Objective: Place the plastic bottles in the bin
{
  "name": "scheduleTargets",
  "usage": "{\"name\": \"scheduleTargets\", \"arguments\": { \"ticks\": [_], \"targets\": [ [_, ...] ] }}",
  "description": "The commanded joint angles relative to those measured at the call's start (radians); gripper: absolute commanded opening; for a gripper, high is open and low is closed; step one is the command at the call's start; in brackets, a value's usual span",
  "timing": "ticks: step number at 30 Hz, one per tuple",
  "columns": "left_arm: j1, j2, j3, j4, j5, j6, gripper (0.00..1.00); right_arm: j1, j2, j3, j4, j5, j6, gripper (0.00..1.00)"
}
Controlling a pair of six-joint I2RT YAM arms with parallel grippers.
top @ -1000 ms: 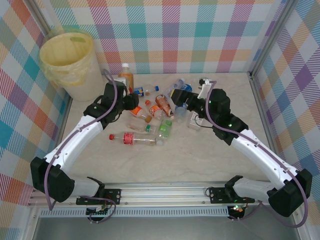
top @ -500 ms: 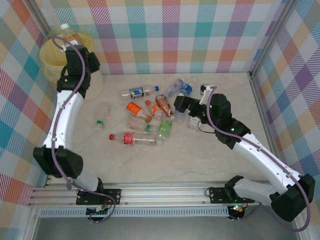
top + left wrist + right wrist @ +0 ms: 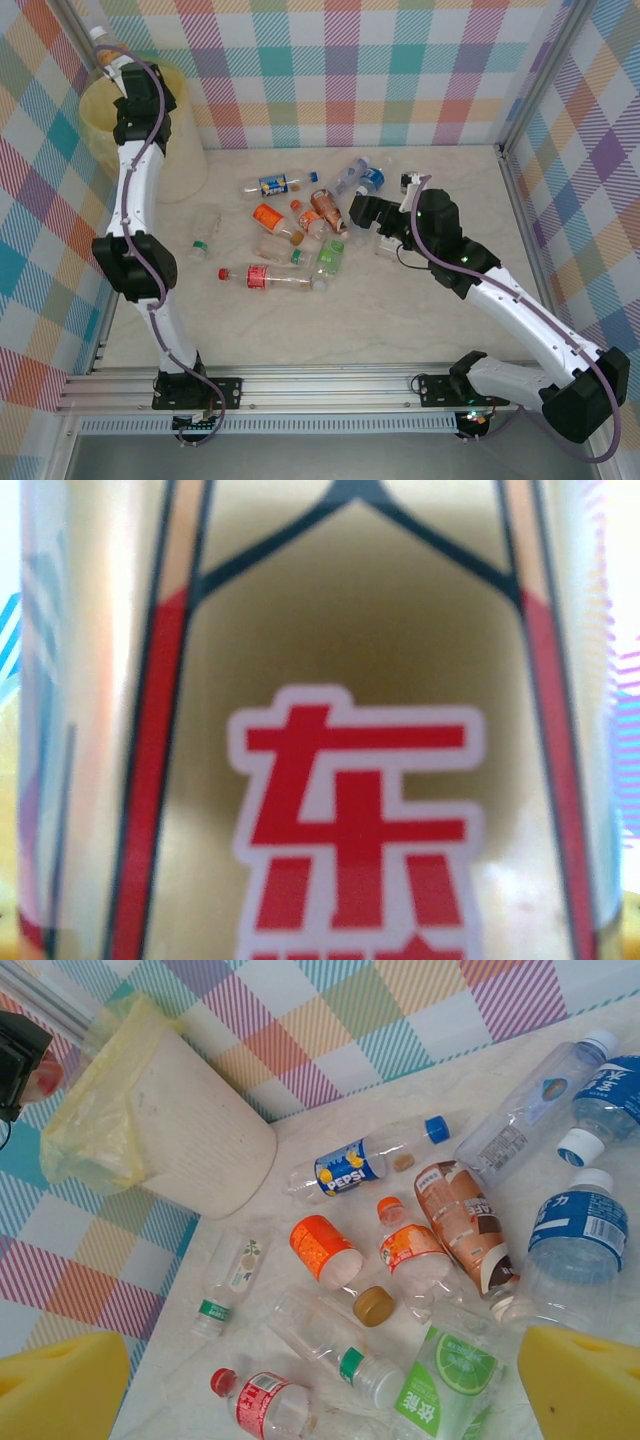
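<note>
Bin [image 3: 184,148] sits at the worktop's far left corner, and the left gripper [image 3: 113,57] just swung up over it, clamped on an amber bottle [image 3: 350,780]. Drop's probably next. Other bottles [image 3: 300,235] still litter mid-worktop beside the wide-open right gripper [image 3: 358,212].

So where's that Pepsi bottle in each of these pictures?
Top external: Pepsi bottle at the heap's far left corner, cap pointing right.
Right wrist: upper middle, blue cap to the right.
Left wrist: close on a red-lettered bottle instead.
Shared landmark: the bin, left of the Pepsi bottle in both.
</note>
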Motion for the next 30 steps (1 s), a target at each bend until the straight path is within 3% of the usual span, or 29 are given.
{"name": "scheduleTargets", "arguments": {
  "ticks": [1,14,30],
  "targets": [
    [0.036,0.084,0.151,-0.039,0.028,-0.039,0.60,0.001,0.011,0.021,-0.018,0.030,-0.016,1.00],
    [0.047,0.232,0.299,-0.123,0.343,-0.057,0.60,0.002,0.123,0.100,-0.056,0.020,-0.024,1.00],
    [0.047,0.135,0.293,-0.314,0.554,-0.232,0.58,0.001,0.129,0.102,-0.076,0.016,-0.028,1.00]
  ]
}}
